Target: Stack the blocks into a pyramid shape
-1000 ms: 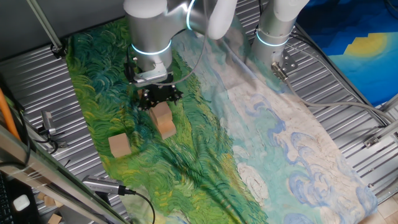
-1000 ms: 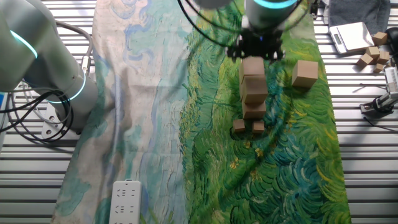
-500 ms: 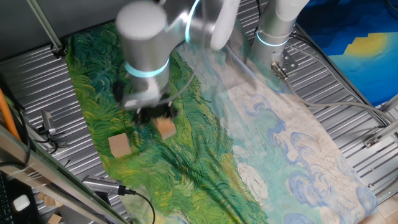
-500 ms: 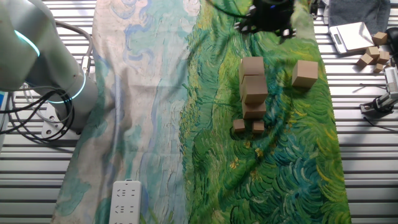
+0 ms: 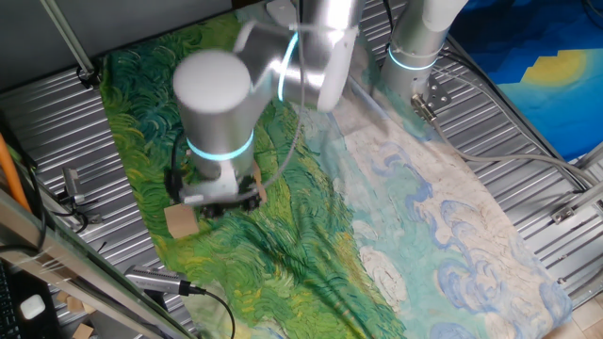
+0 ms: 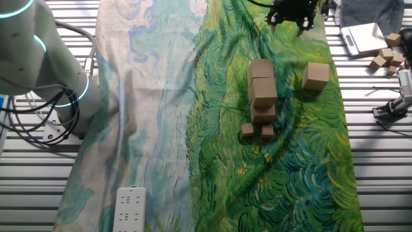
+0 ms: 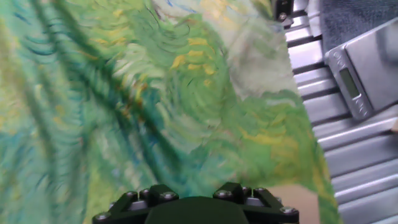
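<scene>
The pincer [image 6: 291,11] hangs above the painted cloth [image 6: 212,129] on the tabletop; it is open and holds nothing. The stacked blocks [image 6: 261,87] stand apart from it, a lone block [image 6: 316,75] nearer.

Slatted metal table [image 6: 380,180], painted cloth [image 6: 193,129], power strip [image 6: 129,209], scale [image 6: 364,37]

light: bright, even | shadows: soft | blur: arm [image 5: 226,113], hand view cloth [image 7: 155,93]
</scene>
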`<state>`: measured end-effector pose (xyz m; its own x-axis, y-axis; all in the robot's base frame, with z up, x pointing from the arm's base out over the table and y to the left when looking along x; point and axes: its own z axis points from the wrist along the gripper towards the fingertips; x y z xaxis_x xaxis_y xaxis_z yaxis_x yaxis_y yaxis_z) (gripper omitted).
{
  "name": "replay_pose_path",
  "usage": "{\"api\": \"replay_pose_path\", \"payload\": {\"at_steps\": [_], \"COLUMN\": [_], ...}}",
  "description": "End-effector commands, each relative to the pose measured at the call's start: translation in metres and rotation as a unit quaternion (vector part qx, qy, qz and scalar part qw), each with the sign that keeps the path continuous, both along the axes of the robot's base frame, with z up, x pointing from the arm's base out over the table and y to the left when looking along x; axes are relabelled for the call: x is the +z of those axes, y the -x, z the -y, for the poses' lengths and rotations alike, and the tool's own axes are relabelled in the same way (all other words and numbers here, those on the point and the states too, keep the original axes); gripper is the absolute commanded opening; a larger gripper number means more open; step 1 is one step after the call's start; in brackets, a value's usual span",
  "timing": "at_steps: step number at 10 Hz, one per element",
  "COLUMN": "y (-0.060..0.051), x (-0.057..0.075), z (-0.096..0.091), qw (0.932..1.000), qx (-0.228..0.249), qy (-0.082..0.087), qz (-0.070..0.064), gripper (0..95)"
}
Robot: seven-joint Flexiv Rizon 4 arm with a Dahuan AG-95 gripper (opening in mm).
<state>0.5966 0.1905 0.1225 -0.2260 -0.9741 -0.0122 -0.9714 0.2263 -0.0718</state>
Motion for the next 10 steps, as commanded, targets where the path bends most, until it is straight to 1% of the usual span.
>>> {"api": "replay_pose_path", "payload": {"at_steps": [1,4,6,9,10], "y": [-0.015,-0.039,-0.048,-0.048,-0.048], "x": [-0.009,-0.024,-0.027,-0.027,-0.027], "z": [0.002,0.010,0.016,0.018,0.018], "qw": [0.9999,0.9996,0.9993,0.9990,0.9991], "qx": [0.013,0.030,0.036,0.043,0.042], "qy": [0.000,-0.001,0.003,0.010,0.009], "qz": [-0.001,-0.001,-0.002,-0.002,-0.002], "gripper": [57.0,57.0,57.0,57.0,57.0]}}
